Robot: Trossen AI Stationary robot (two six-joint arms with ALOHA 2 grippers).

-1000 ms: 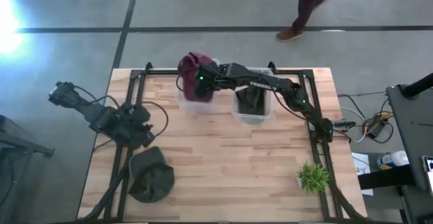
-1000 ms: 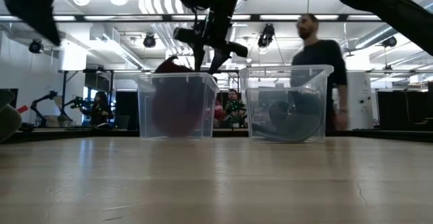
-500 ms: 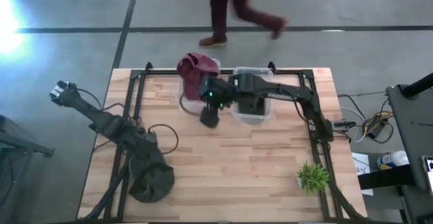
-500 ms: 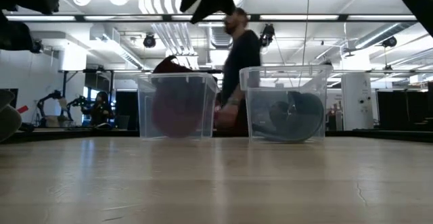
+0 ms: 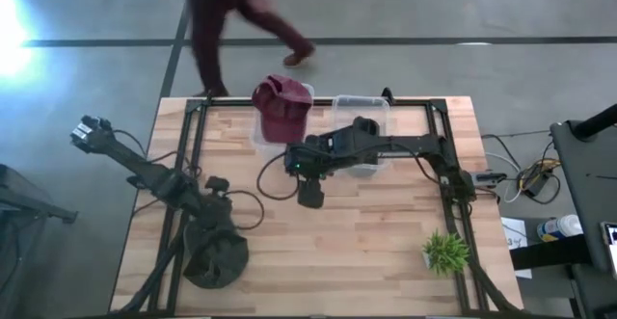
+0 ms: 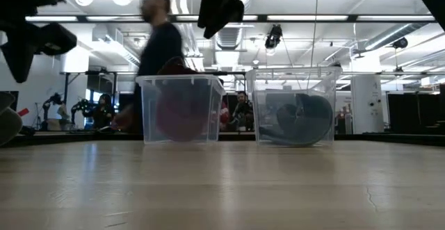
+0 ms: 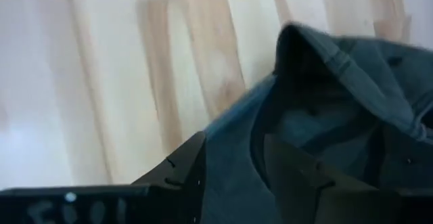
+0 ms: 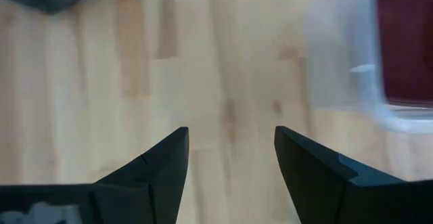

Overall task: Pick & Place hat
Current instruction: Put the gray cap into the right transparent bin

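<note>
A dark green hat [image 5: 214, 253] lies crown-down on the table's near left part; it also shows in the left wrist view as a green hat [image 7: 331, 75]. My left gripper [image 5: 218, 201] is open just above the hat's far edge, and in its own view [image 7: 235, 139] the fingers stand to either side of the cloth. My right gripper [image 5: 310, 192] hangs open and empty over the table's middle, seen in its own view [image 8: 231, 130]. A maroon hat [image 5: 281, 107] sits in the left clear bin [image 6: 182, 108]. A dark hat [image 6: 300, 119] lies in the right clear bin [image 6: 297, 105]. My left gripper comes at the green hat's far edge [image 7: 270, 109] from above, slanting down, with open fingers [image 7: 186, 173] on both sides of the cloth. I cannot tell whether they touch it. The hat lies flat on the table.
A small potted plant [image 5: 445, 252] stands near the table's right near corner. A person [image 5: 227, 20] walks past beyond the far edge. Bare wood [image 5: 357, 242] stretches between the bins and the near edge.
My right gripper has left the maroon hat's bin and swung toward the near edge, out over the table's middle, staying open. My left gripper has moved toward the near edge, down to the green hat. The person has walked from right to left behind the table.
</note>
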